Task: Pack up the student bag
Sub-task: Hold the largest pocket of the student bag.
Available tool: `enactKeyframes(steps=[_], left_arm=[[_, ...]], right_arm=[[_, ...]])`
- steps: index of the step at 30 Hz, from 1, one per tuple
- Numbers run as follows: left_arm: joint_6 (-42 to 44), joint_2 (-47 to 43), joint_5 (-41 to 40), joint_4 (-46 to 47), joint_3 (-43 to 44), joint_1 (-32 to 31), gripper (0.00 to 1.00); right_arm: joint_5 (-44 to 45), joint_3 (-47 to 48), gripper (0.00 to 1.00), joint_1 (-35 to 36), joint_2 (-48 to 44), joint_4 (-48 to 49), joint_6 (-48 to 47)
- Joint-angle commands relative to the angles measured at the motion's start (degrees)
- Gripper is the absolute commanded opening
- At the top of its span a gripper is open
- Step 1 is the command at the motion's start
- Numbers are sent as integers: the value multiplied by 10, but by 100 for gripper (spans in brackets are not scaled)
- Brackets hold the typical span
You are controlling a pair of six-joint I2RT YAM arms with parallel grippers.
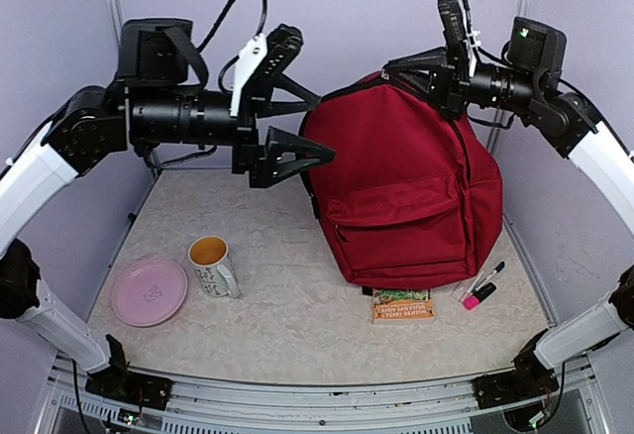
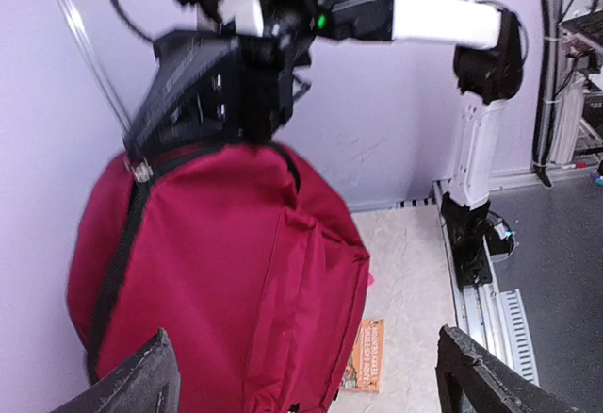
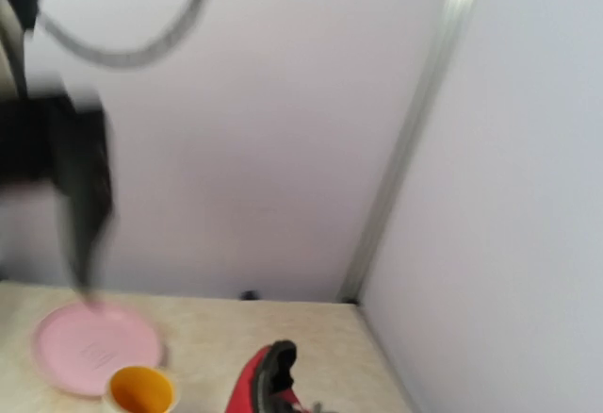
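The student bag [image 1: 406,186] is a large dark red backpack standing upright at the right middle of the table, front pocket facing the near edge. My right gripper [image 1: 428,69] is at the bag's top and looks shut on it, holding it up. In the right wrist view only a bit of the bag's red fabric with black trim [image 3: 273,380] shows at the bottom edge, and the fingers are out of frame. My left gripper [image 1: 302,122] is open and empty in the air just left of the bag's upper side. The left wrist view shows the bag [image 2: 217,272] between my wide-spread fingers [image 2: 141,380].
A pink plate [image 1: 149,292] and a white mug [image 1: 213,266] with an orange inside sit at the front left. A small book [image 1: 402,306] lies in front of the bag, with a black marker [image 1: 489,275] and a pink highlighter [image 1: 478,297] to its right. Walls close in on three sides.
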Motion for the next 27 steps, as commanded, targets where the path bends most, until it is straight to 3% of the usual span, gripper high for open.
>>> enactKeyframes(steps=[1,5,10,17,22,24,27], left_arm=[[17,-70,-3,60,-50,-5,92],[-3,-78,-73,68,-58,11,92],[-47,-21,-162,49,-31,20,86],[-3,45,-193,18,1,-26,85],[22,76,-288,43,21,-23,74],[34,92,-298,39,38,-20,73],[54,106,-243,18,42,-21,77]], right_arm=[[-102,-53,0,4,-30,-17,-57],[-114,-133,0,4,-75,-43,-83],[-106,-209,0,4,-134,-28,-75],[-92,-209,0,4,-143,-51,-72],[-84,-210,0,4,-146,-55,-72],[-79,-213,0,4,-148,-56,-73],[-80,-216,0,4,-151,-54,-69]])
